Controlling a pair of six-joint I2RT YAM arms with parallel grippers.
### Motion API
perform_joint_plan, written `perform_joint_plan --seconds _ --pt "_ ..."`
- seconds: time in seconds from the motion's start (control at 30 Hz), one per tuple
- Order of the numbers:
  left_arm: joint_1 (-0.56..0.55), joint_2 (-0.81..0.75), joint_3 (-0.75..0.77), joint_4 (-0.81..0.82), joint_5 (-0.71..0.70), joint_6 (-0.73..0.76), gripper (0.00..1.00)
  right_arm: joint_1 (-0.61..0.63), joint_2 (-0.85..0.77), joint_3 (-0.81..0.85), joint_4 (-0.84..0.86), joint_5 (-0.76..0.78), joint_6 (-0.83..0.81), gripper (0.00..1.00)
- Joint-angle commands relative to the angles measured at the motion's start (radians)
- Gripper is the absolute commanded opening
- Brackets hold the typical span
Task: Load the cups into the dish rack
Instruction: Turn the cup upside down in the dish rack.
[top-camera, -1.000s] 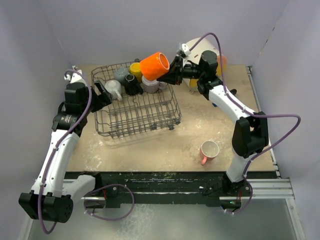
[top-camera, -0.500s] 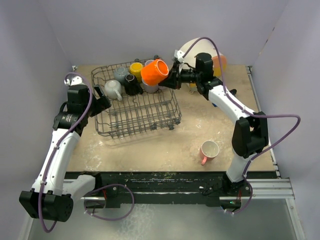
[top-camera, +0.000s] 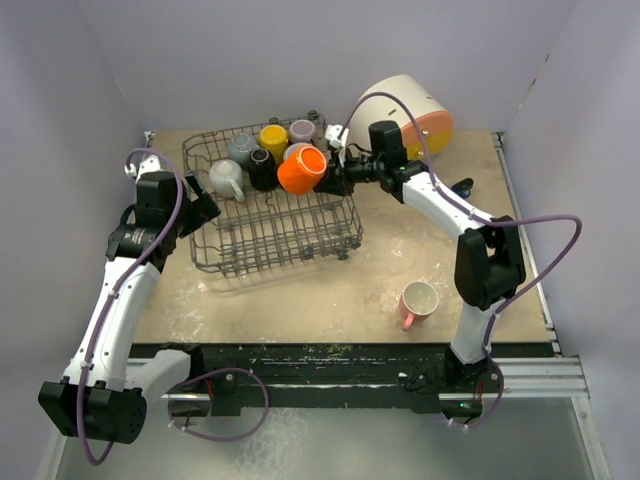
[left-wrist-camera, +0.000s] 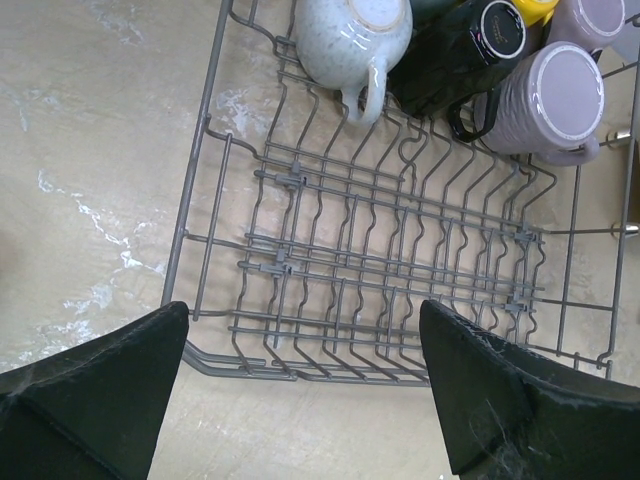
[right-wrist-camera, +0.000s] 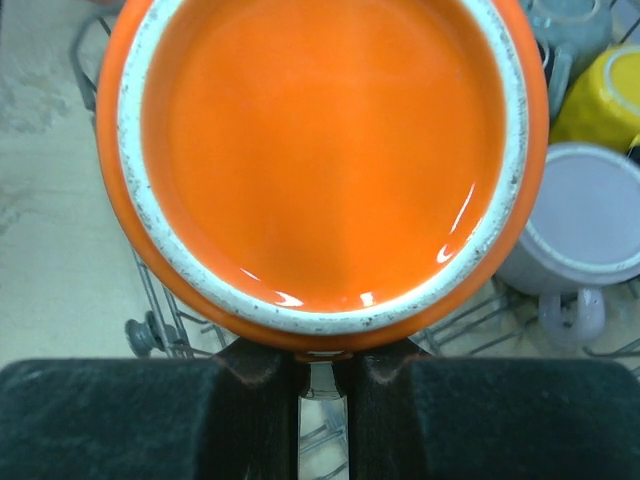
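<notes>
Grey wire makes up the dish rack (top-camera: 270, 225), which sits on the far left part of the table (top-camera: 300, 300). The right gripper (top-camera: 335, 180) holds the orange cup (top-camera: 300, 171) over the far right part of the rack. Its black fingers (right-wrist-camera: 250, 420) are pressed close and pinch the cup at its edge, with only a thin gap between them. The cup is tipped on its side, with its base facing the right wrist camera. I cannot tell if it touches the wires. Six more cups sit close together at the far end of the rack: a white cup (top-camera: 226, 178), a black cup (top-camera: 262, 168), a grey cup (top-camera: 242, 148), a yellow cup (top-camera: 273, 137) and two mauve cups (top-camera: 302, 130). The left gripper (top-camera: 203, 210) is just beside the left side of the rack, with its jaws spread wide. A pink cup (top-camera: 417, 301) stands alone on the table, well apart from the rack. A big white drum (top-camera: 400, 100) with an orange front lies behind the right arm.
</notes>
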Motion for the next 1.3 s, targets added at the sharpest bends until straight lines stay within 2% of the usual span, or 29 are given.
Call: perform_joint_plan --seconds 0.0,0.57,0.93,1.27 --pt "0.004 -0.012 -0.012 0.016 -0.015 -0.021 0.99 0.022 0.005 0.072 -0.036 0.065 -0.076 0.00" --pt "0.005 -0.009 -0.021 0.027 -0.010 -0.019 0.99 0.081 0.067 0.026 -0.047 0.361 -0.115 0.00" --pt "0.005 0.014 -0.022 0.036 -0.012 -0.011 0.99 0.085 0.123 0.019 -0.029 0.496 -0.046 0.00" --pt "0.004 0.076 -0.003 0.065 -0.013 0.012 0.99 0.085 0.167 0.017 -0.038 0.557 -0.025 0.00"
